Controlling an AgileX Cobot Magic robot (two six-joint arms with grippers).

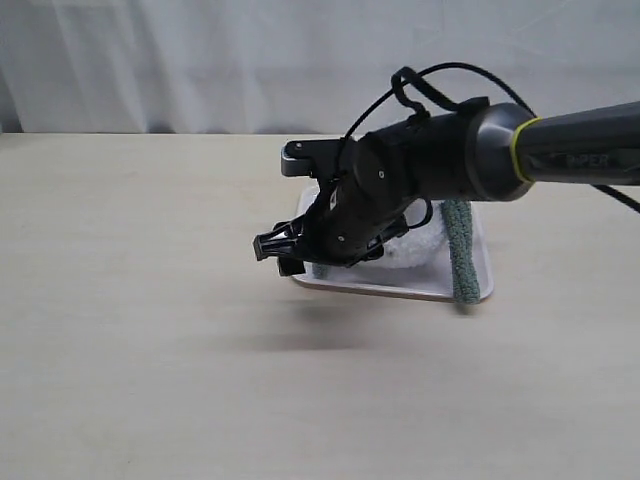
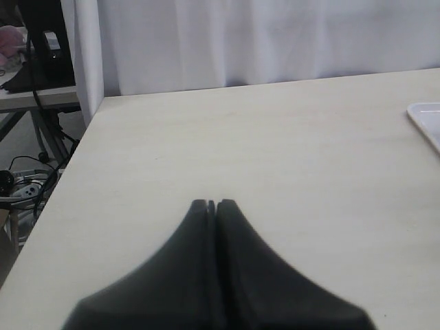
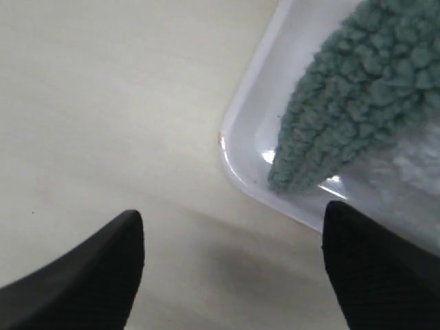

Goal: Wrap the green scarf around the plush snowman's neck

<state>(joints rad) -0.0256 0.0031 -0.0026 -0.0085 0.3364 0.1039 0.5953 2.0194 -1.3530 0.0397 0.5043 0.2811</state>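
The green scarf (image 1: pixel 459 252) lies along the right side of a white tray (image 1: pixel 400 288); its rounded end (image 3: pixel 344 110) rests inside the tray's corner. Beside it only a patch of the plush snowman's white fluff (image 1: pixel 421 243) shows from behind the arm, seen also as fluff (image 3: pixel 421 163); its face and neck are hidden. My right gripper (image 1: pixel 275 255) hangs open and empty over the tray's left corner, its fingers (image 3: pixel 103 268) spread wide above bare table beside the rim. My left gripper (image 2: pixel 212 203) is shut on nothing, away over the table.
The right arm (image 1: pixel 480 150) reaches in from the right above the tray. A tray corner (image 2: pixel 426 120) shows in the left wrist view. The table's left edge (image 2: pixel 69 172) drops to cables and a stand. A white curtain (image 1: pixel 200 60) hangs behind.
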